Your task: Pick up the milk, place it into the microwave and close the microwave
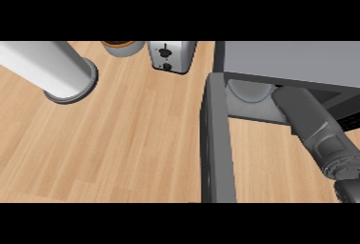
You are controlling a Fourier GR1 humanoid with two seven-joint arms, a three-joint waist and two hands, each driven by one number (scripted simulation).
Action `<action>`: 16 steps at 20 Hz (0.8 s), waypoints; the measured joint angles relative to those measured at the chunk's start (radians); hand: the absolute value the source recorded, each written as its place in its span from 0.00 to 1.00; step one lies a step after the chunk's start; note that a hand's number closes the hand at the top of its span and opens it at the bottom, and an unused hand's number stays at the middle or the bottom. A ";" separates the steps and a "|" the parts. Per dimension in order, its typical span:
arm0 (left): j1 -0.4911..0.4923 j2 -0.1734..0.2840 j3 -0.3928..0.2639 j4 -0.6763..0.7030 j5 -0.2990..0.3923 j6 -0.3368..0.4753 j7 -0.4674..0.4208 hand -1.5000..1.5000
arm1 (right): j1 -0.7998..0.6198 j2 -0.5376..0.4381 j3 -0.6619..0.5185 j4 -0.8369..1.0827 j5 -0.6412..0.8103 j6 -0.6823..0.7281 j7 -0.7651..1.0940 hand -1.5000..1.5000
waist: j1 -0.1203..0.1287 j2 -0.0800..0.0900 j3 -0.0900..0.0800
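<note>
At the far left stands a tall white cylinder [56, 69] on the wooden counter [119, 143]. It looks like a paper towel roll on a grey base, though I cannot be sure. Beyond it, at the top edge, is a small round container with an orange top [121, 46], and beside that a silver toaster [172, 55] with black knobs. None of these are in my way.

Right of centre the microwave door [216, 143] stands swung out toward me, edge-on, a long dark grey slab. Behind it the grey microwave [288, 57] is open, and I can see the pale round turntable plate [247, 90] on its floor.

My right forearm [316, 133] runs up from the lower right corner into that opening. My right hand is hidden inside the cavity, under the microwave's top, so I cannot tell whether its fingers are curled or straight, nor whether it holds anything. The milk shows nowhere; I judge it is either in that hidden hand or already set down inside, but I cannot say which. My left hand is not in view.

I judge this to be the placing step. To do it well, I should set the milk upright and well in on the turntable, back from the door's edge, then draw my arm straight out without brushing the carton. Only then should the door be pushed shut.
</note>
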 measured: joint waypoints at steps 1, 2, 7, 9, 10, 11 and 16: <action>-0.003 -0.001 -0.003 0.004 -0.002 -0.002 -0.002 0.00 | 0.000 0.002 0.000 -0.003 0.000 0.005 -0.009 0.00 | 0.001 0.000 0.001; -0.008 -0.005 -0.010 0.005 -0.013 0.000 -0.003 0.00 | -0.002 0.003 0.001 -0.005 0.001 0.016 -0.019 0.00 | -0.001 0.002 0.002; -0.023 0.007 -0.036 0.031 -0.036 -0.031 -0.008 0.00 | -0.005 0.019 -0.009 -0.020 -0.010 0.077 -0.078 0.00 | -0.005 0.002 0.005; -0.028 0.006 -0.052 0.034 -0.045 -0.042 -0.009 0.00 | -0.008 0.022 -0.016 -0.020 -0.018 0.115 -0.094 0.00 | -0.007 0.002 0.006; -0.030 0.006 -0.059 0.038 -0.046 -0.049 -0.010 0.00 | -0.009 0.026 -0.022 -0.021 -0.024 0.135 -0.104 0.00 | -0.008 0.001 0.006; -0.027 0.005 -0.066 0.040 -0.044 -0.059 -0.012 0.00 | -0.009 0.028 -0.030 -0.021 -0.033 0.158 -0.113 0.00 | -0.009 0.000 0.007; -0.029 0.002 -0.107 0.050 -0.042 -0.098 -0.015 0.00 | -0.008 0.047 -0.081 -0.033 -0.089 0.269 -0.164 0.00 | -0.021 -0.008 0.005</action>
